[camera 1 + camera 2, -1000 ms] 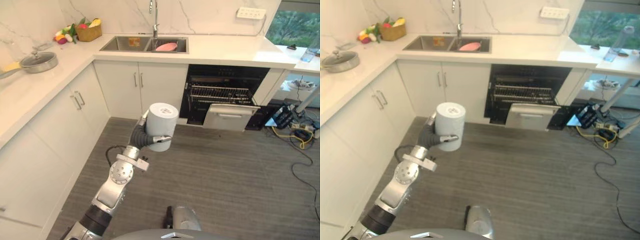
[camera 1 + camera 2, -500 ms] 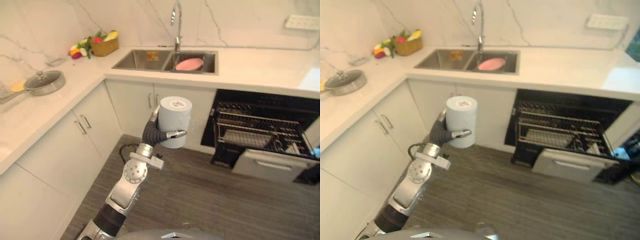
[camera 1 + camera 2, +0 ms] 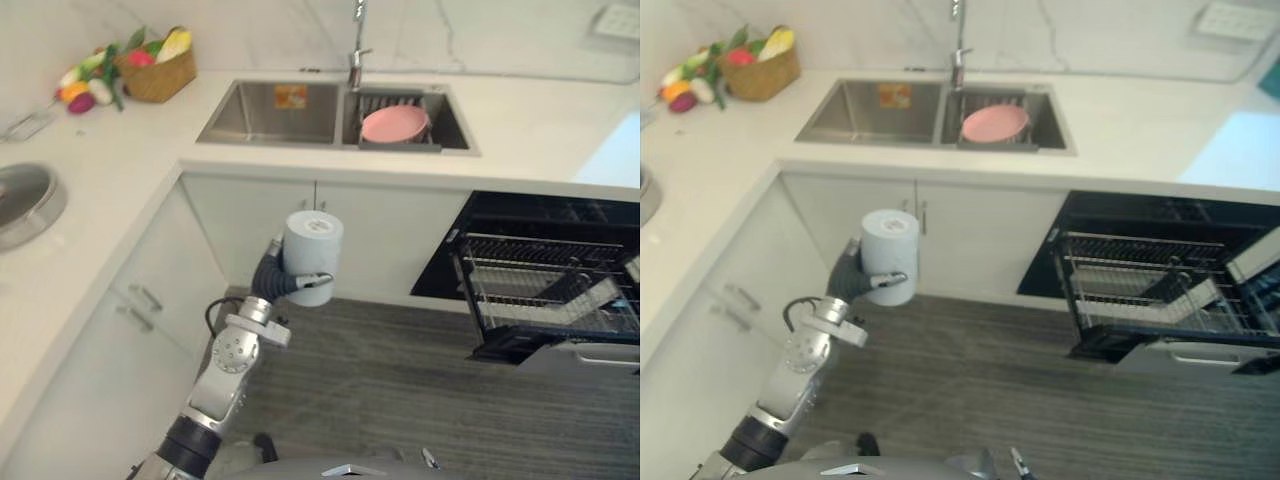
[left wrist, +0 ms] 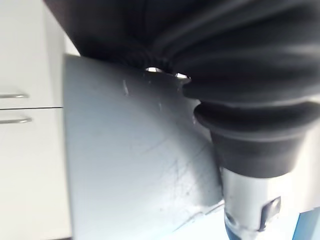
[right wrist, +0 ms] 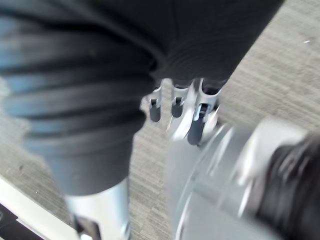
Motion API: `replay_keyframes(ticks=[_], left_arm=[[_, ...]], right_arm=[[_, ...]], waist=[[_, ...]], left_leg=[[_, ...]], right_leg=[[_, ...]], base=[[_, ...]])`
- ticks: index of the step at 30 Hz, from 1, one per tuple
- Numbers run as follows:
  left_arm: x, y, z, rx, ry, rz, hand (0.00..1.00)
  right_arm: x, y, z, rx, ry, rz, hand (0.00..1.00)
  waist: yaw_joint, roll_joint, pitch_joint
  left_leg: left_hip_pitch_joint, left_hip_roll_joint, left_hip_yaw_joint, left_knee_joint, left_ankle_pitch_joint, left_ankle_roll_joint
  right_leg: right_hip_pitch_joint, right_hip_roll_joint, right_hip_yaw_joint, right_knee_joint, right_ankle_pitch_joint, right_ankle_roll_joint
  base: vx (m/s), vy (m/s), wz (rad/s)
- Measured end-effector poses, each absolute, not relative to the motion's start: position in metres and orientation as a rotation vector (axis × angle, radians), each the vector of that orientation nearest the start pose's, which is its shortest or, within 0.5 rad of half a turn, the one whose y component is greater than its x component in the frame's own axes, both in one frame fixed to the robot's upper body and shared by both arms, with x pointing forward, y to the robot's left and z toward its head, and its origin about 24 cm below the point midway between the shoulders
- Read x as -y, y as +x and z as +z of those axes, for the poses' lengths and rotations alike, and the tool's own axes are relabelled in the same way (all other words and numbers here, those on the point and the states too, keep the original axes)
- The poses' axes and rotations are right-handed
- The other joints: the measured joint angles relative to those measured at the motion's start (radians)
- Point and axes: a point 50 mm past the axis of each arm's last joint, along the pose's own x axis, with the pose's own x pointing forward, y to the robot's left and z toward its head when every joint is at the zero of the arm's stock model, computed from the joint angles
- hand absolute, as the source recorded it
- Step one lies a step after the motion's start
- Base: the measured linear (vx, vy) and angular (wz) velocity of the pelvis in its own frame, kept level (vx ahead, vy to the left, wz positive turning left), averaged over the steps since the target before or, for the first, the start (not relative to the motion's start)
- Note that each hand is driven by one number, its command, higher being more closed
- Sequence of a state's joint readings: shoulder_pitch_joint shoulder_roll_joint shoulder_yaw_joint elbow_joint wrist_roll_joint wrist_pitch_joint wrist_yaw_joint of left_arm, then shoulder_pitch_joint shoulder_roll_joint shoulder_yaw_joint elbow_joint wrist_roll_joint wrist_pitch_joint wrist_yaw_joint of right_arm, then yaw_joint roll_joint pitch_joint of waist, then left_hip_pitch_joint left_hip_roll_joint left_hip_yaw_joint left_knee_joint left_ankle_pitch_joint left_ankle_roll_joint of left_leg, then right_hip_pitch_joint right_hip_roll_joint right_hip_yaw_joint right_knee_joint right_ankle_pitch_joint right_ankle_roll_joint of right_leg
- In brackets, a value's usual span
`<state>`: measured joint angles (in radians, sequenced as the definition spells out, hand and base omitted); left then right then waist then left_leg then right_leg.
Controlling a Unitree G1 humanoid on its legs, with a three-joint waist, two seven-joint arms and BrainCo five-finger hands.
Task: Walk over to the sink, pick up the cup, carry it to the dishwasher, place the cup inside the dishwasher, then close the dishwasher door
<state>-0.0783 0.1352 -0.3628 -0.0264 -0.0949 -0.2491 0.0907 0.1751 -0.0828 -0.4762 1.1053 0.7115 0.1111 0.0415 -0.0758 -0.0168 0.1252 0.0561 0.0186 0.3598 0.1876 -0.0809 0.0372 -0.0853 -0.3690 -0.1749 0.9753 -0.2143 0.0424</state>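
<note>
A pale grey cup [image 3: 312,245] is held up in front of the white cabinet doors below the sink [image 3: 275,102], bottom end up. My left hand [image 3: 273,279] is shut round its side, thumb across the front. In the left wrist view the cup's wall [image 4: 135,165] lies right against the hand's dark cover [image 4: 235,75]. The dishwasher [image 3: 545,275] stands open to the right, its wire rack [image 3: 1140,285] pulled out over the lowered door [image 3: 585,355]. My right hand [image 5: 176,107] hangs over the floor with relaxed fingers, holding nothing.
A pink plate [image 3: 394,124] lies in the sink's right basin under the tap [image 3: 356,45]. A basket of fruit [image 3: 155,70] stands at the counter's back left, a lidded pan [image 3: 20,200] on the left counter. Grey floor [image 3: 400,390] stretches towards the dishwasher.
The camera has come closer to the counter and looks down more steeply, so the sink and dishwasher appear larger. The cup stays in my left hand, held a little lower in the picture.
</note>
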Motion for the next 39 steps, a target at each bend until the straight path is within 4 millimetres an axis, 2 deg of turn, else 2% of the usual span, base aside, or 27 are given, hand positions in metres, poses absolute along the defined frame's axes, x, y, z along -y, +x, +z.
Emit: replay_keyframes(ticks=[1, 2, 4, 5, 6, 7, 9, 11, 12, 14, 15, 17, 20, 22, 23, 24, 25, 26, 27, 28, 29, 30, 31, 32, 35, 37, 39], left_arm=[[-0.086, 0.251, 0.085, 0.331, -0.012, -0.284, 1.00], [-0.087, 0.252, 0.087, 0.346, -0.011, -0.280, 1.00], [-0.088, 0.257, 0.096, 0.392, -0.011, -0.269, 1.00], [-0.089, 0.258, 0.097, 0.393, -0.011, -0.264, 1.00], [-0.089, 0.258, 0.097, 0.393, -0.011, -0.262, 1.00], [-0.090, 0.258, 0.097, 0.393, -0.011, -0.261, 1.00], [-0.088, 0.257, 0.098, 0.397, -0.019, -0.263, 1.00], [-0.088, 0.253, 0.101, 0.411, -0.038, -0.249, 1.00], [-0.085, 0.252, 0.102, 0.415, -0.060, -0.242, 1.00], [-0.076, 0.253, 0.108, 0.435, -0.101, -0.250, 1.00], [-0.073, 0.254, 0.112, 0.447, -0.115, -0.250, 1.00], [-0.072, 0.254, 0.113, 0.452, -0.113, -0.228, 1.00], [-0.075, 0.254, 0.108, 0.431, -0.107, -0.200, 1.00], [-0.079, 0.250, 0.101, 0.400, -0.107, -0.174, 1.00], [-0.078, 0.250, 0.099, 0.391, -0.104, -0.177, 1.00], [-0.080, 0.250, 0.098, 0.385, -0.094, -0.177, 1.00], [-0.081, 0.250, 0.096, 0.368, -0.085, -0.175, 1.00], [-0.082, 0.250, 0.094, 0.360, -0.084, -0.173, 1.00], [-0.084, 0.248, 0.091, 0.344, -0.082, -0.166, 1.00], [-0.089, 0.244, 0.086, 0.329, -0.080, -0.147, 1.00], [-0.093, 0.240, 0.085, 0.326, -0.082, -0.129, 1.00], [-0.102, 0.234, 0.086, 0.333, -0.090, -0.093, 1.00], [-0.108, 0.229, 0.089, 0.349, -0.095, -0.063, 1.00], [-0.112, 0.227, 0.091, 0.360, -0.096, -0.049, 1.00], [-0.116, 0.225, 0.101, 0.423, -0.120, -0.012, 1.00], [-0.117, 0.226, 0.103, 0.440, -0.132, 0.007, 1.00], [-0.118, 0.226, 0.103, 0.439, -0.134, 0.023, 1.00]], right_arm=[[0.222, 0.021, -0.171, -1.084, 0.854, -0.893, 0.00], [0.219, 0.018, -0.171, -1.086, 0.863, -0.900, 0.00], [0.205, 0.015, -0.174, -1.083, 0.918, -0.926, 0.00], [0.204, 0.015, -0.174, -1.073, 0.935, -0.939, 0.00], [0.204, 0.014, -0.174, -1.070, 0.940, -0.946, 0.00], [0.203, 0.012, -0.174, -1.064, 0.950, -0.954, 0.00], [0.202, 0.006, -0.173, -1.064, 0.953, -0.962, 0.00], [0.196, -0.009, -0.174, -1.102, 0.953, -0.972, 0.00], [0.197, -0.015, -0.173, -1.103, 0.953, -0.993, 0.00], [0.207, -0.013, -0.172, -1.089, 0.919, -0.987, 0.00], [0.208, -0.010, -0.171, -1.084, 0.912, -0.979, 0.00], [0.205, -0.004, -0.171, -1.083, 0.894, -0.945, 0.00], [0.207, 0.002, -0.171, -1.108, 0.837, -0.902, 0.00], [0.213, 0.001, -0.171, -1.143, 0.779, -0.869, 0.00], [0.214, 0.000, -0.171, -1.161, 0.759, -0.855, 0.00], [0.217, 0.001, -0.171, -1.172, 0.746, -0.849, 0.00], [0.220, 0.002, -0.171, -1.188, 0.732, -0.837, 0.00], [0.221, 0.005, -0.171, -1.181, 0.732, -0.832, 0.00], [0.222, 0.004, -0.171, -1.184, 0.729, -0.834, 0.00], [0.225, -0.001, -0.171, -1.203, 0.724, -0.837, 0.00], [0.226, 0.001, -0.170, -1.209, 0.715, -0.827, 0.00], [0.227, 0.004, -0.170, -1.207, 0.700, -0.805, 0.00], [0.226, 0.007, -0.169, -1.208, 0.681, -0.775, 0.00], [0.226, 0.009, -0.169, -1.209, 0.671, -0.762, 0.00], [0.229, 0.016, -0.167, -1.201, 0.621, -0.720, 0.00], [0.220, 0.020, -0.169, -1.200, 0.652, -0.712, 0.00], [0.214, 0.021, -0.170, -1.199, 0.671, -0.711, 0.00]], waist=[[-0.005, 0.023, 0.004], [-0.011, 0.026, 0.003], [-0.017, 0.021, 0.006], [-0.017, 0.018, 0.008], [-0.016, 0.026, 0.012], [-0.016, 0.032, 0.018], [-0.017, 0.032, 0.018], [-0.017, 0.011, 0.000], [-0.024, 0.033, -0.004], [-0.038, 0.068, -0.004], [-0.036, 0.074, -0.005], [-0.034, 0.050, -0.005], [-0.028, 0.033, -0.017], [-0.009, 0.036, -0.043], [-0.002, 0.054, -0.041], [0.001, 0.069, -0.033], [0.006, 0.077, -0.020], [0.008, 0.083, -0.015], [0.013, 0.088, -0.007], [0.024, 0.091, -0.007], [0.029, 0.092, -0.006], [0.053, 0.090, -0.005], [0.075, 0.085, -0.005], [0.080, 0.083, -0.006], [0.076, 0.093, -0.013], [0.072, 0.054, -0.027], [0.073, 0.028, -0.026]], left_leg=[[0.059, 0.003, 0.004, -0.046, -0.001, -0.001], [0.080, 0.002, 0.007, -0.067, -0.003, -0.005], [0.132, 0.007, 0.033, -0.106, -0.042, -0.020], [0.142, 0.009, 0.046, -0.106, -0.050, -0.025], [0.163, 0.025, 0.070, -0.100, -0.076, -0.040], [0.192, 0.046, 0.091, -0.096, -0.102, -0.062], [0.226, 0.080, 0.113, -0.059, -0.156, -0.102], [0.263, 0.102, 0.122, -0.020, -0.217, -0.145], [0.277, 0.134, 0.132, -0.016, -0.234, -0.170], [0.280, 0.160, 0.130, -0.039, -0.220, -0.161], [0.295, 0.161, 0.131, -0.057, -0.197, -0.166], [0.344, 0.173, 0.127, -0.057, -0.167, -0.159], [0.340, 0.189, 0.103, 0.010, -0.160, -0.147], [0.240, 0.229, 0.040, 0.208, -0.129, -0.090], [0.153, 0.274, -0.010, 0.376, -0.080, -0.037], [0.092, 0.312, -0.045, 0.498, -0.018, -0.018], [0.002, 0.327, -0.110, 0.675, -0.058, -0.033], [-0.035, 0.314, -0.139, 0.735, -0.093, -0.041], [-0.089, 0.260, -0.182, 0.782, -0.157, -0.053], [-0.127, 0.198, -0.193, 0.739, -0.203, -0.047], [-0.146, 0.174, -0.185, 0.704, -0.218, -0.043], [-0.186, 0.144, -0.159, 0.635, -0.236, -0.039], [-0.223, 0.125, -0.143, 0.575, -0.235, -0.039], [-0.239, 0.120, -0.135, 0.540, -0.228, -0.034], [-0.244, 0.118, -0.082, 0.328, -0.047, -0.015], [-0.170, 0.061, -0.035, 0.195, -0.067, 0.003], [-0.147, 0.038, -0.018, 0.153, -0.062, 0.007]], right_leg=[[-0.037, 0.031, -0.047, -0.004, -0.019, 0.001], [-0.057, 0.048, -0.073, -0.026, -0.031, 0.000], [-0.130, 0.107, -0.161, -0.204, -0.058, -0.010], [-0.143, 0.117, -0.181, -0.265, -0.055, -0.013], [-0.162, 0.144, -0.213, -0.394, -0.021, -0.027], [-0.165, 0.168, -0.223, -0.527, 0.047, -0.033], [-0.159, 0.182, -0.208, -0.681, 0.148, -0.033], [-0.150, 0.184, -0.195, -0.715, 0.281, -0.052], [-0.157, 0.205, -0.209, -0.671, 0.288, -0.092], [-0.184, 0.220, -0.227, -0.604, 0.221, -0.096], [-0.196, 0.215, -0.228, -0.555, 0.185, -0.094], [-0.196, 0.194, -0.231, -0.416, 0.062, -0.092], [-0.196, 0.193, -0.227, -0.356, -0.005, -0.094], [-0.190, 0.216, -0.217, -0.379, -0.023, -0.096], [-0.161, 0.245, -0.219, -0.427, -0.024, -0.098], [-0.128, 0.279, -0.218, -0.468, -0.026, -0.102], [-0.082, 0.308, -0.208, -0.510, -0.025, -0.105], [-0.055, 0.321, -0.204, -0.528, -0.025, -0.107], [-0.001, 0.340, -0.186, -0.565, -0.017, -0.127], [0.041, 0.347, -0.164, -0.594, -0.019, -0.129], [0.058, 0.352, -0.149, -0.609, -0.020, -0.128], [0.079, 0.360, -0.107, -0.626, -0.020, -0.127], [0.089, 0.360, -0.073, -0.629, -0.020, -0.127], [0.092, 0.360, -0.057, -0.627, -0.022, -0.118], [0.103, 0.359, -0.023, -0.581, -0.070, -0.067], [0.098, 0.311, 0.003, -0.576, -0.092, -0.033], [0.109, 0.295, 0.004, -0.597, -0.088, -0.023]], base=[[-0.07, -0.057, -0.42], [-0.18, -0.106, -0.26], [-0.25, -0.124, -0.28], [-0.26, -0.109, -0.49], [-0.22, -0.079, -0.54], [-0.19, -0.060, -0.52], [-0.03, -0.052, -0.46], [0.25, -0.154, -0.35], [0.35, -0.158, -0.09], [0.37, -0.118, 0.10], [0.38, -0.117, 0.16], [0.34, -0.129, 0.17], [0.22, -0.140, -0.03], [0.24, -0.167, -0.23], [0.22, -0.116, -0.15], [0.28, -0.107, -0.18], [0.24, -0.077, -0.13], [0.25, -0.058, -0.17], [0.22, -0.023, -0.30], [0.22, -0.007, -0.44], [0.25, 0.036, -0.84], [0.28, 0.044, -1.10], [0.28, 0.048, -1.13], [0.29, 0.071, -0.92], [0.30, 0.156, -0.43], [0.32, 0.246, -0.23], [0.20, 0.144, -0.16]])
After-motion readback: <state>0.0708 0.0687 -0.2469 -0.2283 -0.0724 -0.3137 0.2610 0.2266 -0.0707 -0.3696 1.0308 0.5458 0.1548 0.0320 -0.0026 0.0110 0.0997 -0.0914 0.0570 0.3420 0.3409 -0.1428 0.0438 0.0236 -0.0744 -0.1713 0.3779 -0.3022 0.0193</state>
